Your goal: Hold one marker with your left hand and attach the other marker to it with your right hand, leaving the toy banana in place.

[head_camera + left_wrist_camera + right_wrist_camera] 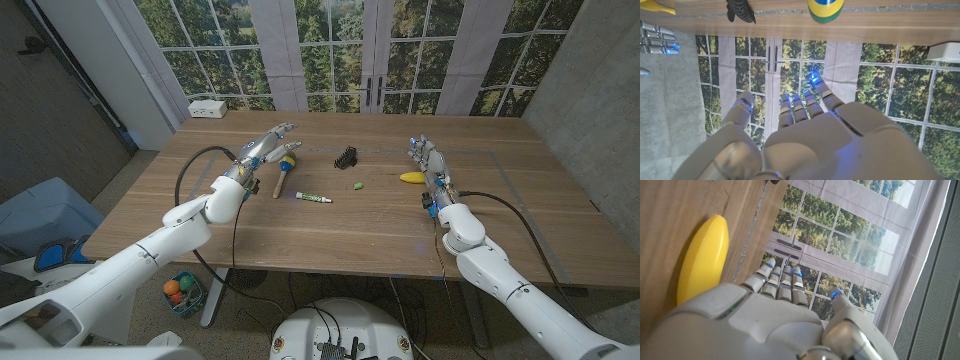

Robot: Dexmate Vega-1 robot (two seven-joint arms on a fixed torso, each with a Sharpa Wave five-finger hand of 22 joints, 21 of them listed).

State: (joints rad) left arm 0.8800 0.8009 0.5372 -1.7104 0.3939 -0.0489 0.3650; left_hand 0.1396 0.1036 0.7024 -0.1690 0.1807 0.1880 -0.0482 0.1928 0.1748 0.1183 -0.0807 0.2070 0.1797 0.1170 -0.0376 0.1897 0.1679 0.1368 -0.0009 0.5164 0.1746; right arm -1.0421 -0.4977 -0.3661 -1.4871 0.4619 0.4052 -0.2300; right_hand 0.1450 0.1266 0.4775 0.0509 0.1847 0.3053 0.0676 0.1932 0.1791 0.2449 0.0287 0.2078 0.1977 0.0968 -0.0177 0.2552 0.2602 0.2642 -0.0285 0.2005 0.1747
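Wooden worktop (pixel 330 235) in front of big windows full of green trees. Small white box (pixel 208 108) at the far left corner.

Near the middle, one marker (pixel 314 198), white with green on it, lying flat and on its own. Just past it to the right, a tiny green bit (pixel 358 185), too small to tell what. Farther back, a black ridged thing (pixel 346 157).

Left robot hand (pixel 262 150) over the worktop, just left of the middle, fingers straight and apart, holding nothing. Right beside it, a toy rattle (pixel 284 165) with a wooden stick and a yellow, green and blue head. Its stick end is close to the marker.

Right robot hand (pixel 428 160) over on the right side, fingers straight out, holding nothing too. Toy banana (pixel 412 177) just beside it on the wood, seen close up and bright yellow from the right wrist, not gripped.

Under the worktop on the left, a little basket (pixel 182 292) with coloured balls.
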